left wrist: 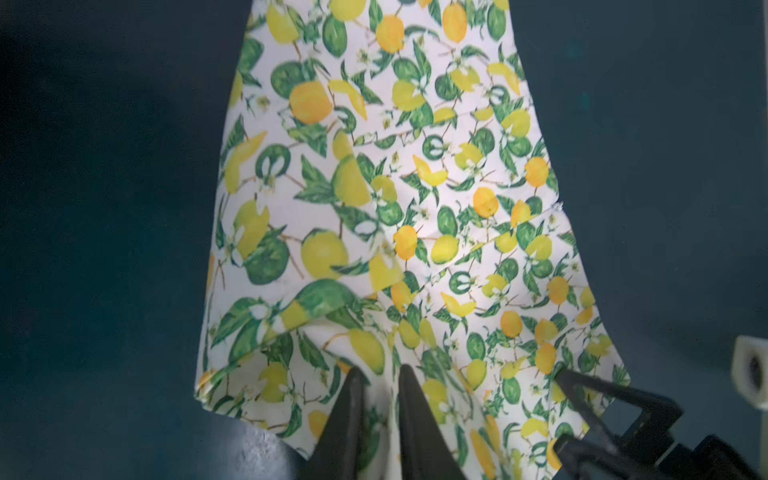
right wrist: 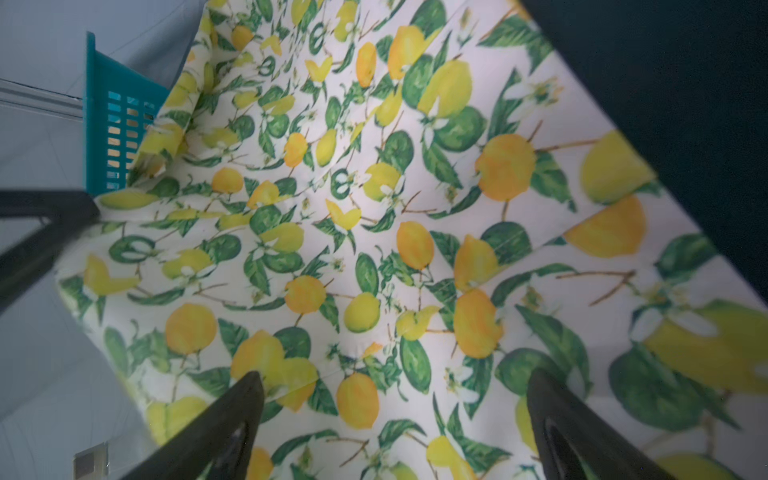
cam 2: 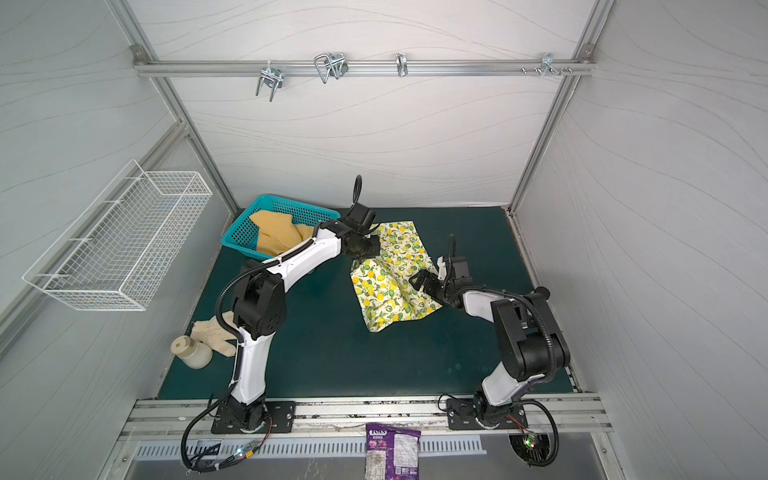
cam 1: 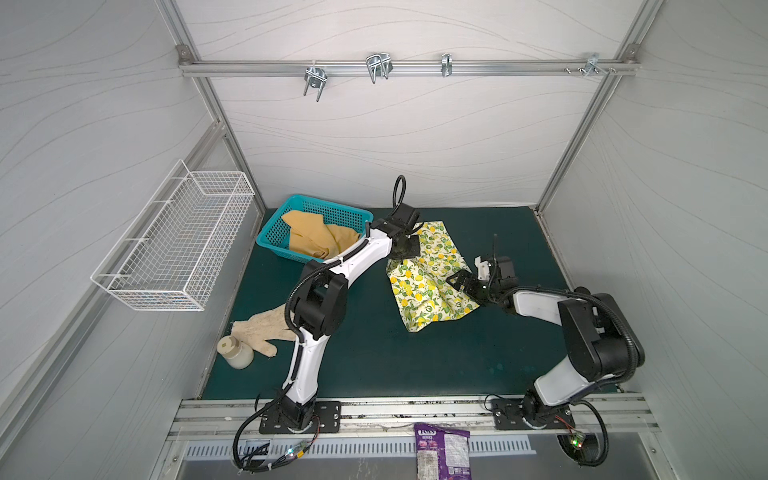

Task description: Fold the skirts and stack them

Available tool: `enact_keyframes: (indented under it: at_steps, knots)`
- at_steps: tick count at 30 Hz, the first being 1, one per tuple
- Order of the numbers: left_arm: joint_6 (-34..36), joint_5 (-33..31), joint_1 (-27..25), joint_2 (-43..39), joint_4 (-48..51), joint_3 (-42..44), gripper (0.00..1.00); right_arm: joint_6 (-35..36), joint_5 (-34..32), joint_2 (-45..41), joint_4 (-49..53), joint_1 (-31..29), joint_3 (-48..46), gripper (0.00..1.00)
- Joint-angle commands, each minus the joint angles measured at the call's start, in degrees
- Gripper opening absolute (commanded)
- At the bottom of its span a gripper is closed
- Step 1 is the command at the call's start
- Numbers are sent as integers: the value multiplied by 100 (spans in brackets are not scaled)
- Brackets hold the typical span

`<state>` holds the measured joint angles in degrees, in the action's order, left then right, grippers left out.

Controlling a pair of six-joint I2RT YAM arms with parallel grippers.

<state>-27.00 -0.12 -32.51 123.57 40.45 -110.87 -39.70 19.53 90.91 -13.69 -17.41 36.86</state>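
The white skirt with lemons and green leaves (cam 1: 430, 286) (cam 2: 390, 286) lies spread and rumpled on the dark green mat. My left gripper (cam 1: 400, 257) (cam 2: 360, 257) sits at its far left corner. In the left wrist view the gripper (left wrist: 380, 370) is shut on a raised fold of that skirt (left wrist: 374, 187). My right gripper (cam 1: 459, 283) (cam 2: 420, 283) hovers open over the skirt's right edge. The right wrist view shows that gripper (right wrist: 397, 374) standing wide, with only the flat print (right wrist: 374, 249) between its fingers. The mustard-yellow skirt (cam 1: 316, 241) (cam 2: 278, 239) lies bunched in the teal basket (cam 1: 268, 239) (cam 2: 232, 241).
Beige work gloves (cam 1: 262, 332) and a cream bottle (cam 1: 235, 353) lie at the mat's left front. A white wire basket (cam 1: 174, 249) hangs on the left wall. A purple snack bag (cam 1: 442, 451) lies on the front ledge. Metal hooks (cam 1: 378, 66) hang from the back rail.
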Motion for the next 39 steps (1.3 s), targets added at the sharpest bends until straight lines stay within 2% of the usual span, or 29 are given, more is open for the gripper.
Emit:
enact_keyframes:
  at_steps: [1, 5, 8, 11, 14, 15, 16, 17, 22, 25, 29, 35, 39]
  knots:
    - [596, -299, -141, 550, 797, -1147, 20, -768, -227, -36, 286, -541, -629, 99]
    - [886, -436, -409, 1185, 1165, -2266, 24, -1306, -609, -477, -51, -1004, -1091, 99]
    - [692, -393, -527, 1252, 1356, -2440, 44, -1321, -821, -884, 118, -1132, -1135, 99]
    - [399, -500, -528, 731, 1220, -1645, 60, -1000, -1037, -1082, 702, -1079, -877, 99]
    - [93, -636, -503, -352, 568, -170, 73, -871, -941, -1113, 890, -905, -767, 99]
    - [-58, -634, -486, -786, 315, 399, 79, -860, -892, -1133, 886, -843, -768, 99]
    - [-199, -521, -476, -1190, 57, 1017, 92, -797, -878, -1189, 888, -790, -762, 99]
    - [-314, -404, -475, -1539, -161, 1471, 99, -697, -886, -1249, 925, -750, -733, 99]
    - [-1250, 790, -505, -2934, -1082, 3580, 99, -229, -889, -1466, 1372, -563, -291, 99]
    - [-1877, 1091, -705, -3580, -1825, 4687, 99, -89, -841, -1440, 1468, -471, -87, 99]
    - [-2601, 892, -1190, -4323, -2267, 5611, 99, 88, -721, -1183, 1608, -355, 218, 99]
    - [-4002, 687, -1649, -5369, -3782, 7070, 99, 178, -487, -803, 1533, -164, 406, 99]
    - [-4501, 269, -1991, -5830, -3889, 7334, 99, 157, -391, -681, 1432, -142, 393, 99]
